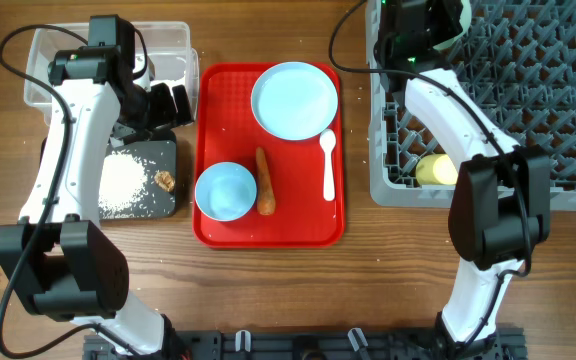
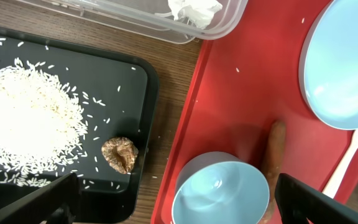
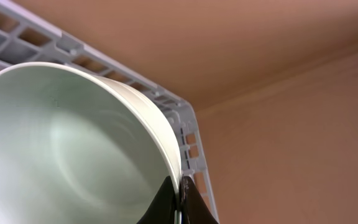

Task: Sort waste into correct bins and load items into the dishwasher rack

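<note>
At the near edge of the flat red plastic serving tray (image 1: 268,234), which sits on the wooden desk (image 1: 268,290), stands a pale blue round bowl (image 1: 226,190). It is upright, empty and glossy inside. Just to its right lies a thin orange carrot (image 1: 264,182), pointing front to back, dull and brownish toward its near end. A white plastic spoon (image 1: 328,163) lies parallel further right, bowl end away from the viewer.

Left of the red tray is a shallow black rectangular tray (image 2: 126,81). It holds a spread heap of loose white rice (image 2: 27,124) and, near its right rim, a small wrinkled brown food scrap (image 2: 120,154). A few stray grains dot the red tray.

In the near-left part of the large grey pegged plastic rack (image 1: 548,120) sits a small yellow cup (image 1: 434,171), partly hidden by the right arm.

Further back on the red tray rests a pale blue round plate (image 1: 295,100), flat and clean. The left claw (image 1: 168,103) hangs over the black tray's far right corner, fingers spread wide and holding nothing.

Behind the black tray is a clear plastic rectangular tub (image 1: 168,40) holding a crumpled white napkin (image 2: 194,9).

Farthest, over the rack's far-left corner, the right claw (image 3: 180,202) is clenched on the rim of a second pale bowl (image 3: 73,143), which is tipped on its side and smooth and empty inside.
</note>
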`<state>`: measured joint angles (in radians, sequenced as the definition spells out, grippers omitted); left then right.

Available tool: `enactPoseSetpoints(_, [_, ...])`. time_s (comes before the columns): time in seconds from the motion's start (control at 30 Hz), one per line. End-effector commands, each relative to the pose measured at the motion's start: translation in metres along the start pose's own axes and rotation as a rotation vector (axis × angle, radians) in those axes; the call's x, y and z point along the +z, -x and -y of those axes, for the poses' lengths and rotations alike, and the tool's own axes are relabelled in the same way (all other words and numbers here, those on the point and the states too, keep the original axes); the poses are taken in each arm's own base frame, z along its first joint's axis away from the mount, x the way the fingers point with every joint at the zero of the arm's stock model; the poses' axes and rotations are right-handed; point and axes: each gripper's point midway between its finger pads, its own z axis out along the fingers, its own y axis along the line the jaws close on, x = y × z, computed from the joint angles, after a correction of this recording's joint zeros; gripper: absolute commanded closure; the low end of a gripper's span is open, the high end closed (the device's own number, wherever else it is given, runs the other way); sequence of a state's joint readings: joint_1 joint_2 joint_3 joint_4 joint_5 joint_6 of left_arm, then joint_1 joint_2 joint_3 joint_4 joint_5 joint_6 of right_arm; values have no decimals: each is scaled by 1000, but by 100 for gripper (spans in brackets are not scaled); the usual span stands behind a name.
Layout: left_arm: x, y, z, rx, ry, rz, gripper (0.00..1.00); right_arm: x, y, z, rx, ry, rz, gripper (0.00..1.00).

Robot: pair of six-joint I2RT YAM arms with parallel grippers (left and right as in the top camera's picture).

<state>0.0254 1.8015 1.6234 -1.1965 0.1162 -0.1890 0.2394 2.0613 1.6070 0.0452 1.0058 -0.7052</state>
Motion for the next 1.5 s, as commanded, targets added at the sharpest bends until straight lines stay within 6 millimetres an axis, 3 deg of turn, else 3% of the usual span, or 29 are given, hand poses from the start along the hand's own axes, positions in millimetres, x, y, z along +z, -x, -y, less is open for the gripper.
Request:
enactPoseSetpoints(0.0, [-15, 7, 2, 3, -4, 52, 0, 6, 3, -18, -2, 22, 21, 96])
enactPoseSetpoints(0.37, [-15, 7, 2, 3, -4, 52, 0, 24, -3, -58, -113, 11, 28, 96])
enactPoseSetpoints(0.57, [-15, 7, 2, 3, -4, 52, 0, 10, 6, -69, -162, 28, 55, 95])
enactPoseSetpoints(0.6, [-15, 7, 2, 3, -4, 52, 0, 6, 8, -73, -184, 36, 59, 89])
enactPoseSetpoints(0.67, [-15, 7, 2, 3, -3, 52, 0, -4, 12, -82, -219, 53, 72, 56])
enactPoseSetpoints(0.73, [-15, 7, 2, 3, -3, 52, 0, -12, 15, -88, -235, 61, 81, 0])
enactPoseSetpoints(0.97, [-15, 7, 2, 3, -3, 52, 0, -25, 25, -91, -214, 59, 111, 0])
enactPoseSetpoints(1.23, [-15, 7, 2, 3, -4, 52, 0, -35, 49, -56, -19, -48, 158, 0])
enactPoseSetpoints(1.33, [-15, 7, 2, 3, -4, 52, 0, -48, 60, -55, 23, -46, 195, 0])
enactPoseSetpoints(1.47, [-15, 7, 2, 3, -3, 52, 0, -82, 77, -72, 187, 11, 256, 0])
